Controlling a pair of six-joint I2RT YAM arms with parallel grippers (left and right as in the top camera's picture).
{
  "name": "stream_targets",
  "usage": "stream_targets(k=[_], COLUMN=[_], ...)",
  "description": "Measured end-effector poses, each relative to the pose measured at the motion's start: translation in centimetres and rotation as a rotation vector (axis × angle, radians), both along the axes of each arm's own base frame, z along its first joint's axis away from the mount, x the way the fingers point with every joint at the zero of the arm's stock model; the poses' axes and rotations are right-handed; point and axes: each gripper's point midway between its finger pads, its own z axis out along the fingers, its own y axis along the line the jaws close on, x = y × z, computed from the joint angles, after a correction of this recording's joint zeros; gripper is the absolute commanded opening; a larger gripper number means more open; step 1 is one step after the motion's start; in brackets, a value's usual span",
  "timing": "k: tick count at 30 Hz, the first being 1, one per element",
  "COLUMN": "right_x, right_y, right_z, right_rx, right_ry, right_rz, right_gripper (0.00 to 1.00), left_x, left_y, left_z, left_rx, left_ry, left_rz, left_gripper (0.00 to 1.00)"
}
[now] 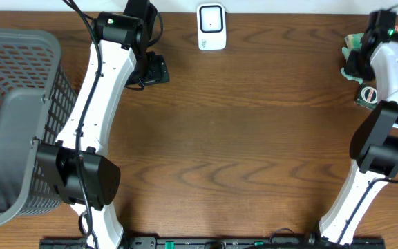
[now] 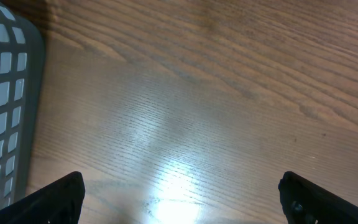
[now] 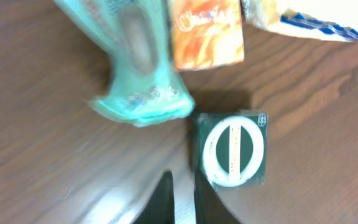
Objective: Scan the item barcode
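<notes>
Left arm [image 1: 101, 86] and right arm [image 1: 394, 69]: glossy white moulded link shells, bulky matte-black joint housings [image 1: 81, 176]. Thin black cable [image 1: 81, 15] routed along my left shell. Green status LED [image 1: 111, 21] near each wrist. Left fingers [image 2: 55, 199] black and blocky; right fingers [image 3: 163, 199] dark, tapering to narrow tips.

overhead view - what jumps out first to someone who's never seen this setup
The big grey mesh basket filling the table's left edge grabs the eye first, then the small white scanner standing alone at the far edge. At the far right, a bright clutter of packets lies by the right gripper: a teal pouch, an orange packet and a dark green box with a white ring.
</notes>
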Motion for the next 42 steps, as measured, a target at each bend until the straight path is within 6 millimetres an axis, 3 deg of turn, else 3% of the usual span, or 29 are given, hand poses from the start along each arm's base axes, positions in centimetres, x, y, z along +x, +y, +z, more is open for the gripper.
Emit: stream_targets(k=[3,9,17,19,21,22,23,24,30,35,38,42], right_x=[0.1,-1.3,-5.9,-7.1,-8.6,-9.1,-9.6,-10.3,-13.8,-17.1,-19.0,-20.7], right_y=[1.8,7.4,15.2,17.4,19.9,21.1,22.0,23.5,28.6,32.1,33.2,33.5], right_z=[2.7,8.6,19.5,21.2,22.2,22.5,22.5,22.3,19.4,14.9,11.9,9.8], right_rx=[0.071,0.248,0.317,0.322,0.331,0.337,0.341,0.355,0.41,0.446,0.454,0.451], right_ry=[-0.017,-0.095,-0.262,-0.302,-0.333,-0.354,-0.366,-0.381,-0.375,-0.251,-0.159,-0.078], right_rz=[0.026,0.109,0.279,0.338,0.403,0.434,0.454,0.486,0.592,0.664,0.693,0.705], right_gripper=[0.15,0.15,0.17,0.17,0.25,0.36,0.84,0.99,0.99,0.99,0.99,0.99], left_x=[0.0,0.0,0.0,0.0,0.0,0.0,0.0,0.0,0.0,0.0,0.0,0.0], left_y=[0.0,0.0,0.0,0.0,0.0,0.0,0.0,0.0,0.0,0.0,0.0,0.0], left_z=[0.0,0.0,0.0,0.0,0.0,0.0,0.0,0.0,0.0,0.0,0.0,0.0], left_rx=[0.0,0.0,0.0,0.0,0.0,0.0,0.0,0.0,0.0,0.0,0.0,0.0], left_ry=[0.0,0.0,0.0,0.0,0.0,0.0,0.0,0.0,0.0,0.0,0.0,0.0], left_rz=[0.0,0.0,0.0,0.0,0.0,0.0,0.0,0.0,0.0,0.0,0.0,0.0], left_gripper=[0.98,0.98,0.98,0.98,0.98,0.98,0.98,0.98,0.98,0.98,0.98,0.98])
